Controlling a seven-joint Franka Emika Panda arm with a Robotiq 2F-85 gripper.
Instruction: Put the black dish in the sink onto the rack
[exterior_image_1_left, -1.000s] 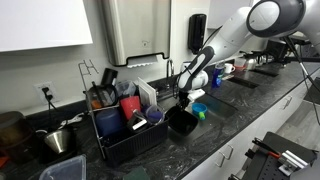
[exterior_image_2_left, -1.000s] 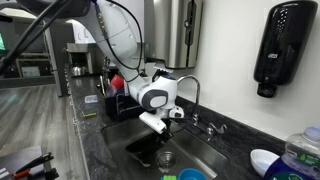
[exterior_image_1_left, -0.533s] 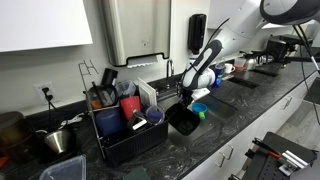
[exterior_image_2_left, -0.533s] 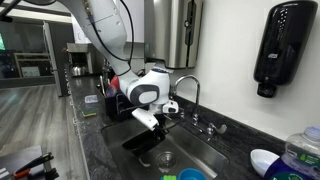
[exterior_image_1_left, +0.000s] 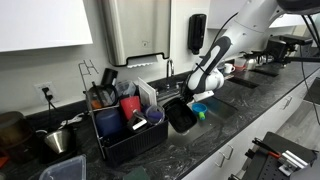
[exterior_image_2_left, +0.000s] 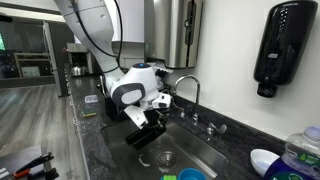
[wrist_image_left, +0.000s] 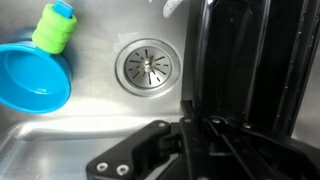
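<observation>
— We see the counter, the sink and the full rack. Where is our black dish?

— We hold it tipped up over the sink, beside the rack. Our fingers pinch only its rim. It could slip and drop on the blue bowl, or bump the rack's side.

My hand has lifted the large glossy black rectangular plastic dish off the floor of the stainless steel sink, toward 12 o'clock in both exterior views. The dish now hangs more steeply on edge. In an exterior view my wrist has swung toward 9 o'clock.
</observation>
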